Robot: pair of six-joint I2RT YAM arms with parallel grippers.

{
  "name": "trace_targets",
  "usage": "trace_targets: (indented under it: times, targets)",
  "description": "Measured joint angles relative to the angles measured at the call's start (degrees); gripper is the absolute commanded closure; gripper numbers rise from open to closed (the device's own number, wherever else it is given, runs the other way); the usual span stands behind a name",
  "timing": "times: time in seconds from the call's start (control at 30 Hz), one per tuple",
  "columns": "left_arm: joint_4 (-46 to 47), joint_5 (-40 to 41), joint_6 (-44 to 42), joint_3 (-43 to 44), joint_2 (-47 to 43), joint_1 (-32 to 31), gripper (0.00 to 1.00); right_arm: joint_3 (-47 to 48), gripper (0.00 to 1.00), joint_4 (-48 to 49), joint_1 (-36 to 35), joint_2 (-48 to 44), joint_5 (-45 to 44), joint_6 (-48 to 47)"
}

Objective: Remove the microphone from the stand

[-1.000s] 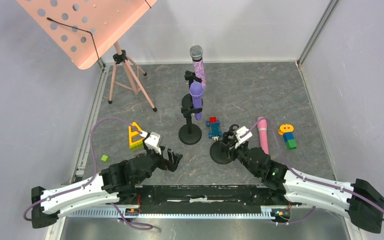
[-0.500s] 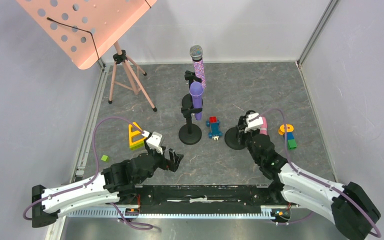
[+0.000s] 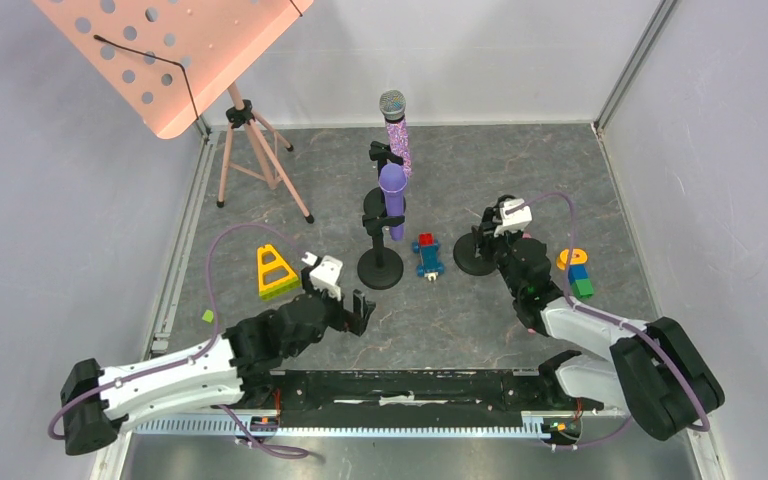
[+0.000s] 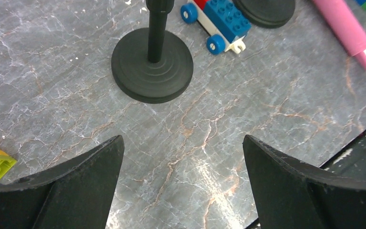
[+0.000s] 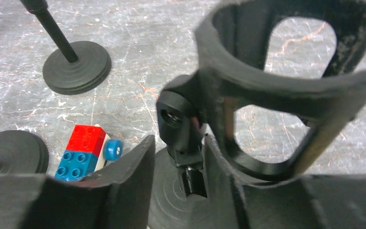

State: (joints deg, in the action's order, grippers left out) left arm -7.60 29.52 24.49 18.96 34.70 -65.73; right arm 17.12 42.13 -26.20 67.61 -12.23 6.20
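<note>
The right gripper (image 5: 178,186) straddles the neck of the empty stand (image 5: 176,119), with a finger close on each side. Whether they press it cannot be told. The pink microphone (image 4: 348,26) lies flat on the table (image 4: 267,119) beside that stand's base. The left gripper (image 4: 181,157) is spread wide and holds nothing, over bare table near a second stand (image 4: 152,64). A toy car (image 4: 219,21) sits between the two bases.
</note>
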Motion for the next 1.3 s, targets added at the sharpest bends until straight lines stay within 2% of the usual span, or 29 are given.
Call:
trace_targets:
  times: [0.13, 0.33, 0.43, 0.67, 0.93, 1.13, 1.23, 1.3]
  targets:
    - [2.32, -6.21, -1.46, 1.75, 6.97, 6.62, 0.00, 0.13, 0.34, 0.04, 0.09, -0.48, 2.84, 0.24]
    - [5.84, -18.80, -4.02, 4.90, 10.32, 19.32, 0.00, 1.09, 0.24, -8.85, 0.09, -6.95, 6.38, 2.47]
    - [9.03, -23.76, -5.81, 7.82, 13.60, 23.69, 0.00, 1.25, 0.22, -13.18, 0.09, -11.56, 8.33, 3.52]
    - [16.59, -32.94, -10.32, 15.21, 23.15, 27.87, 0.00, 5.38, 0.19, -27.06, 0.35, -16.09, 11.17, 4.70]
    - [23.34, -37.29, -14.73, 15.98, 28.94, 29.40, 0.00, 5.25, 0.18, -36.20, 0.44, -21.86, 15.08, 5.84]
    - [28.24, -38.14, -16.61, 15.96, 34.03, 29.79, 0.14, 4.07, 0.18, -38.32, 0.44, -24.22, 17.40, 7.41]
    - [29.53, -38.69, -17.20, 15.91, 34.91, 29.94, 0.24, 4.07, 0.17, -40.57, 0.44, -24.04, 18.73, 8.00]
    - [30.62, -38.71, -17.51, 15.67, 34.99, 29.99, 0.33, 4.07, 0.17, -41.35, 0.44, -24.20, 19.15, 8.24]
